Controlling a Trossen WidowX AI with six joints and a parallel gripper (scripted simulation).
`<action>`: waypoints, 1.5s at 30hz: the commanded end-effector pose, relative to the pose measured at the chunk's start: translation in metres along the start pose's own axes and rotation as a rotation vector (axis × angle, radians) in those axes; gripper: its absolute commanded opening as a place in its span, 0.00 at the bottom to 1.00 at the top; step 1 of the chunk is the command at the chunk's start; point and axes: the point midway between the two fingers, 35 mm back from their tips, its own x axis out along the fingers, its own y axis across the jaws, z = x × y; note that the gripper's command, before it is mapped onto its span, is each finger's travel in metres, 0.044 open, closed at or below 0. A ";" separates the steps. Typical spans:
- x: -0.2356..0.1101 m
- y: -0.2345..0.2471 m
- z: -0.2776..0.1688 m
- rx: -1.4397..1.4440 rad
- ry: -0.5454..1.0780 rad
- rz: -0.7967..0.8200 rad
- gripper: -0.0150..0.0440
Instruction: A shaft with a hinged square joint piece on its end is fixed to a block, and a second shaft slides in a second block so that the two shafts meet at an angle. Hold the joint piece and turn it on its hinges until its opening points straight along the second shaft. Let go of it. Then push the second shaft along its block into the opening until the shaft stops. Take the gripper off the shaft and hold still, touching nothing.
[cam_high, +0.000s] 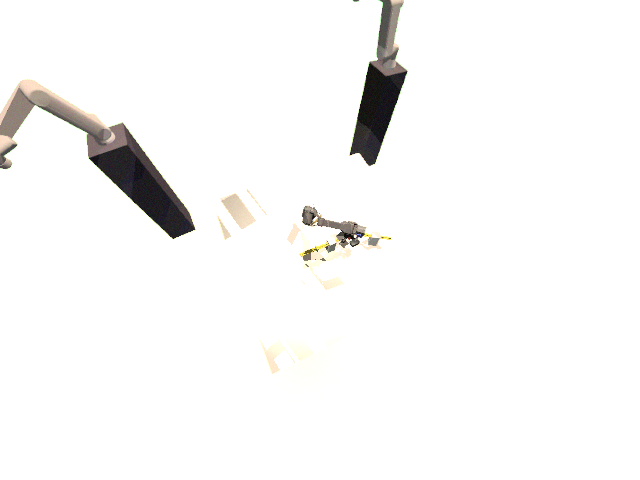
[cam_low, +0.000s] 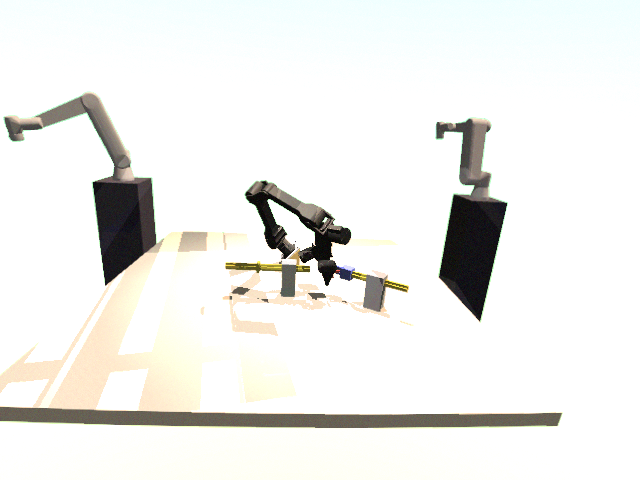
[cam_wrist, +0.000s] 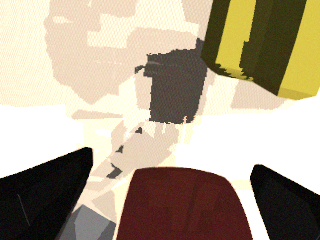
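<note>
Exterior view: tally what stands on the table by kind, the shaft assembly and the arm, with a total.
Yellow shafts: 2, left and right
Grey blocks: 2, left and right
Joint piece, blue and red: 1
Black arm: 1, gripper open around the joint piece
Total: 6
</note>
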 end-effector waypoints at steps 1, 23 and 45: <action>0.005 -0.002 0.000 -0.010 -0.010 -0.006 0.87; 0.005 -0.002 0.000 -0.010 -0.010 -0.006 0.56; 0.005 -0.002 0.000 -0.010 -0.010 -0.006 0.56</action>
